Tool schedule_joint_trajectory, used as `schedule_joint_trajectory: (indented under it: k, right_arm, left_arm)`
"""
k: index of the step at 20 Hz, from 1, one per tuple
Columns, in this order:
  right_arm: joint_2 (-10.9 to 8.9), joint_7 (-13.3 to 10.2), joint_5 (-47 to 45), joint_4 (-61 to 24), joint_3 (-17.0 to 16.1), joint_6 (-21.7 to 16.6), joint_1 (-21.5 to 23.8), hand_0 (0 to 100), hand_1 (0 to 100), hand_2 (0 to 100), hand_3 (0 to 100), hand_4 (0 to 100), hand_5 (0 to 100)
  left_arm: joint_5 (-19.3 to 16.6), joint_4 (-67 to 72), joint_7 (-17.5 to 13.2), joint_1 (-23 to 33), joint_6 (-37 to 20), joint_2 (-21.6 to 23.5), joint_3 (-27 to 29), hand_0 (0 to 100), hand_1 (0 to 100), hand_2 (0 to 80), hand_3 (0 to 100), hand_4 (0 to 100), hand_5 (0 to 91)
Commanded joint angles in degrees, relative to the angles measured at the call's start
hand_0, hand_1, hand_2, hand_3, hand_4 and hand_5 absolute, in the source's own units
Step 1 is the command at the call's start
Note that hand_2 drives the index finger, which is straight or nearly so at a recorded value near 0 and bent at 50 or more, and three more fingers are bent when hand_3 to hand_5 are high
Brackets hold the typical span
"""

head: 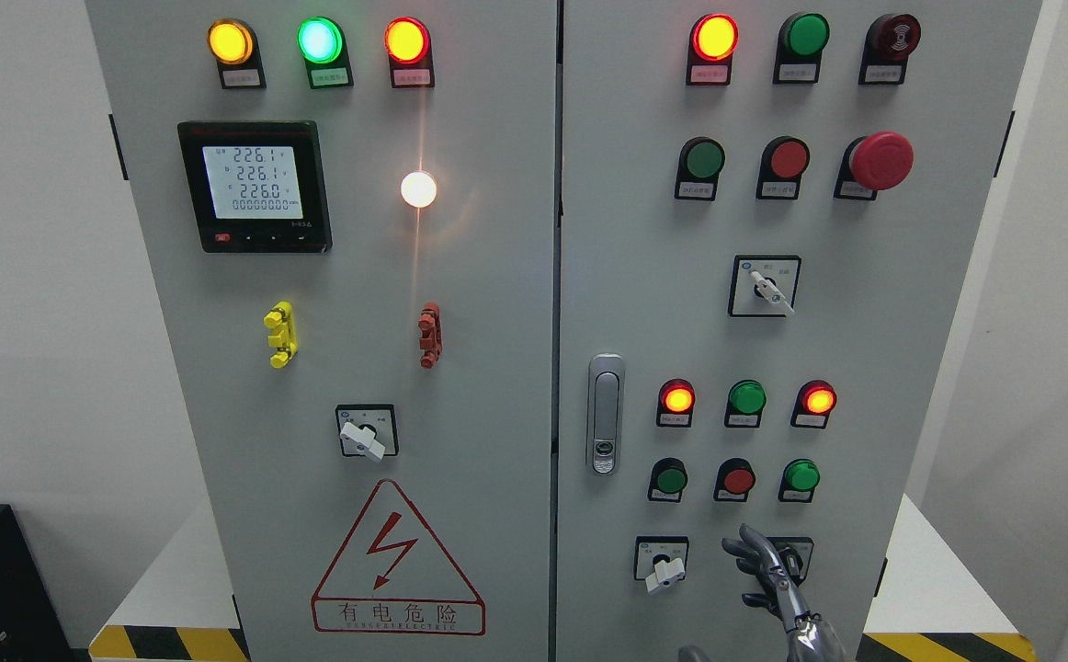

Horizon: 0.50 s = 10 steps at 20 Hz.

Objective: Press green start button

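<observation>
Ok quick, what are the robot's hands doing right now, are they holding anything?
Right hand: open, fingers loosely curved, holding nothing, raised in front of the cabinet's lower right selector switch.
Left hand: not in view.

Panel count: 4 rotary selector switches [764, 287], 1 digital meter [254, 186], 1 mushroom stop button [880, 160], 1 door latch [604, 414], 1 robot hand [768, 570].

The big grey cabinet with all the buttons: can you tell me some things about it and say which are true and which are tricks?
1. The silver robot right hand is at the bottom of the grey cabinet's right door. True.
2. The hand is touching the big red mushroom button. False: that button is far above it.
3. The black meter screen is on the left door. True.
4. The red lightning warning triangle is on the right door. False: it is on the left door.
</observation>
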Motion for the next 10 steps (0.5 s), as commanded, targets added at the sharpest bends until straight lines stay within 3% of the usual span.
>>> schedule_joint_trajectory:
  k: [1,10]
  right_arm:
    - [-0.02,0.8,-6.8,-1.8,-1.0,0.5,0.4,0,2,0,0,0,0]
    - [-0.02,1.4,-12.2,-1.8,-1.8,2.8,0.4,0,0,0,0,0,0]
  left_arm:
    - [0.0,-1.6,0.0,0.0,0.0,0.0,0.0,12,56,0.0,0,0,0.0]
    - [0.0,-1.6,0.0,0.0,0.0,0.0,0.0,12,56,0.0,0,0,0.0]
